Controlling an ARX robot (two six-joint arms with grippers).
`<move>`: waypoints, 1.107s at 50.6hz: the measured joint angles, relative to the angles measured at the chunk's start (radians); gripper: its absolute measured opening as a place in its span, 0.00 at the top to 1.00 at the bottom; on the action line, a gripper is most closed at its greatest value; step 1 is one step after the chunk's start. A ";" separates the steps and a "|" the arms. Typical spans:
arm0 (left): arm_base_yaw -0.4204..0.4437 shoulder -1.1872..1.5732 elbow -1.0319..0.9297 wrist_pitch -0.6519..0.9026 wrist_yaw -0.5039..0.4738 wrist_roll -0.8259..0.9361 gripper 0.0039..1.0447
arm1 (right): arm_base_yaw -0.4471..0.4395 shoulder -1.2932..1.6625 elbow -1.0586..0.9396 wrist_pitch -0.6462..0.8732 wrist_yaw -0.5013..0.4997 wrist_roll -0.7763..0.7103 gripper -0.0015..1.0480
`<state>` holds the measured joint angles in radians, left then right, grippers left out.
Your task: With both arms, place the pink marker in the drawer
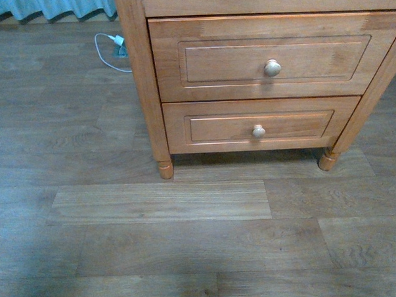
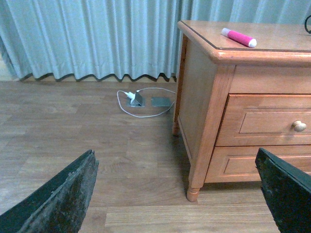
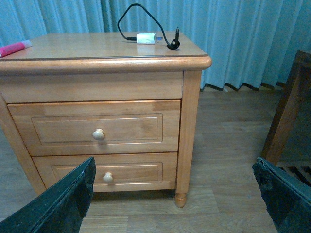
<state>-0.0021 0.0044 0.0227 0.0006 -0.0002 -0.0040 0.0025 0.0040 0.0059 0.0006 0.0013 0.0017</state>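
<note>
The pink marker (image 2: 238, 37) lies on top of the orange-brown nightstand, near its edge; its end also shows in the right wrist view (image 3: 14, 48). The drawer (image 1: 266, 57) is the taller upper one with a round pale knob (image 1: 272, 67), and it is pushed in; it shows too in the left wrist view (image 2: 272, 127) and in the right wrist view (image 3: 97, 128). My left gripper (image 2: 177, 194) is open, held up in front, to the stand's left. My right gripper (image 3: 175, 194) is open in front of the stand. Neither arm shows in the front view.
Below it sits a shorter drawer (image 1: 256, 127) with a smaller knob. A black cable with a white adapter (image 3: 146, 38) lies on the stand's top. A white charger cord (image 2: 138, 99) lies on the wooden floor by the curtain (image 2: 97, 34). A dark wooden piece of furniture (image 3: 289, 111) stands to the stand's right.
</note>
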 joint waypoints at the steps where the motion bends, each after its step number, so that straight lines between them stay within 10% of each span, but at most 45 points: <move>1: 0.000 0.000 0.000 0.000 0.000 0.000 0.06 | 0.000 0.000 0.000 0.000 0.000 0.000 0.08; 53: 0.000 0.000 0.000 0.000 0.000 0.000 0.06 | 0.000 0.000 0.000 0.000 0.000 0.000 0.08; 56: 0.000 0.000 0.000 0.000 0.000 0.000 0.06 | -0.040 0.030 0.017 -0.058 -0.142 0.001 0.08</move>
<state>-0.0021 0.0044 0.0227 0.0006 -0.0002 -0.0040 -0.0376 0.0341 0.0231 -0.0578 -0.1410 0.0029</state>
